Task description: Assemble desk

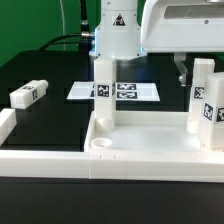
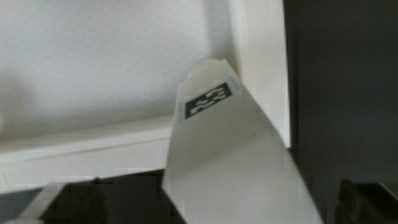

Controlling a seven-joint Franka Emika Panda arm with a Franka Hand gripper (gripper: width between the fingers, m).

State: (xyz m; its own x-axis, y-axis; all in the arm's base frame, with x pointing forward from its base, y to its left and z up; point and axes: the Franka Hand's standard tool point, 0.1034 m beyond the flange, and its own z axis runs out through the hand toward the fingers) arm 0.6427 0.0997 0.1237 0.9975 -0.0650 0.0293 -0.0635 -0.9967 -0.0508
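The desk top (image 1: pixel 150 150), a white tray with a raised rim, lies at the front of the table. One leg (image 1: pixel 103 88) stands upright in its far left corner, and tagged legs (image 1: pixel 205 100) stand at its right side. My gripper (image 1: pixel 192 68) hangs open just over the right legs, one dark finger (image 1: pixel 180 68) showing beside them. In the wrist view a tagged leg (image 2: pixel 222 140) rises between the dark fingers (image 2: pixel 365 205), with a gap beside it. The gripper (image 2: pixel 199 212) is open astride it. The desk top's rim (image 2: pixel 258 50) runs behind.
A loose tagged leg (image 1: pixel 28 95) lies on the black table at the exterior view's left. The marker board (image 1: pixel 125 91) lies flat behind the desk top. The arm's white base (image 1: pixel 118 30) stands at the back. A white rail (image 1: pixel 40 160) edges the front left.
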